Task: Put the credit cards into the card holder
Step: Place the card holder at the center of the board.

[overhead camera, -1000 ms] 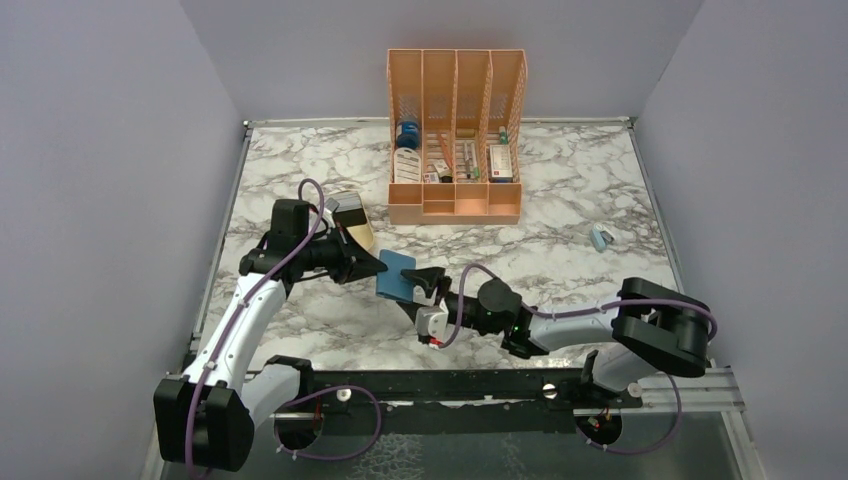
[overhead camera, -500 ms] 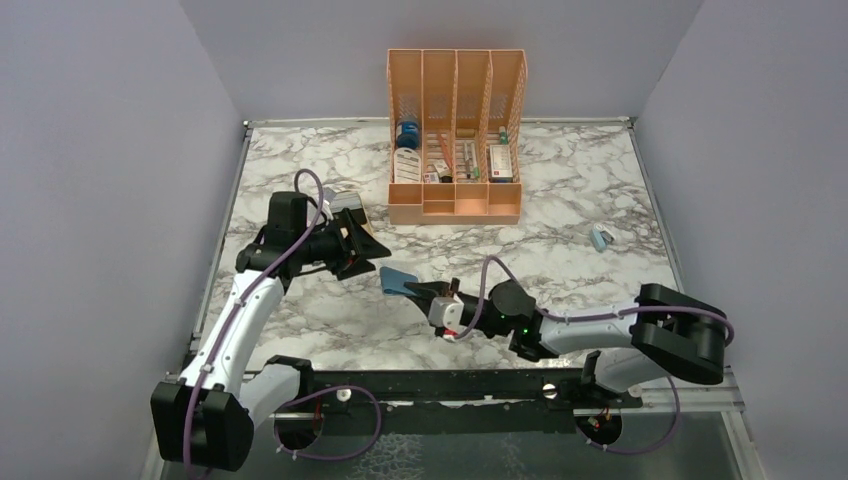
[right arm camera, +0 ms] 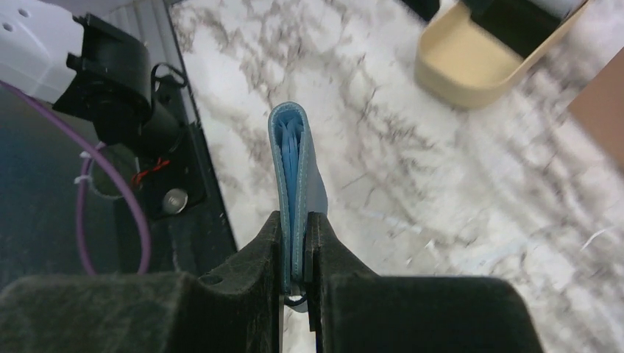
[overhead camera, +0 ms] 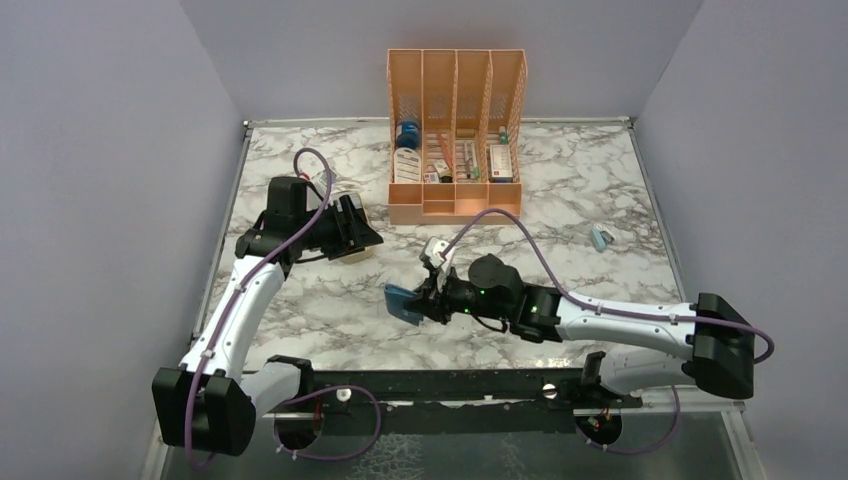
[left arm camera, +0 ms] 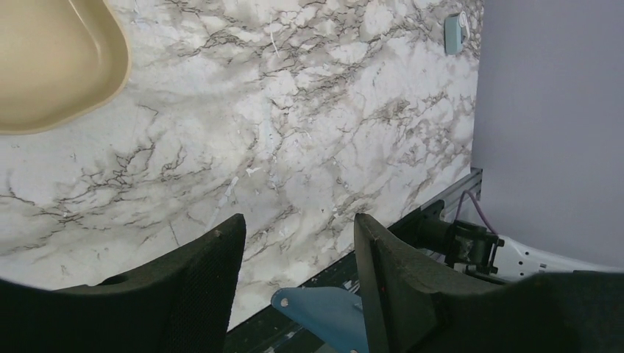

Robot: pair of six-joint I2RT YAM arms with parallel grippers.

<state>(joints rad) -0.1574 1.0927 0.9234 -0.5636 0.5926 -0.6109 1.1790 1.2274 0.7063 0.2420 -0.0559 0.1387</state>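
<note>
My left gripper (overhead camera: pixel 357 232) hung over the beige tray (left arm camera: pixel 51 66) on the left side of the marble table (overhead camera: pixel 560 200), jaws wide with nothing between them. The tray held something dark and flat at its far end, and I made out no loose credit cards there or elsewhere on the table.

Toward the middle, my right gripper (right arm camera: pixel 294 254) had its jaws pinched narrow on the card holder (right arm camera: pixel 296 162). It held it folded and edge-on near the front of the table. The wrist view showed lighter blue layers inside the fold, but I couldn't tell whether any of them were cards.

My judgement was that either the cards were already in, with only snapping shut and setting down left, or they lay out of my sight and the loading was not yet done. The orange organiser (overhead camera: pixel 455 140) at the back played no part.
</note>
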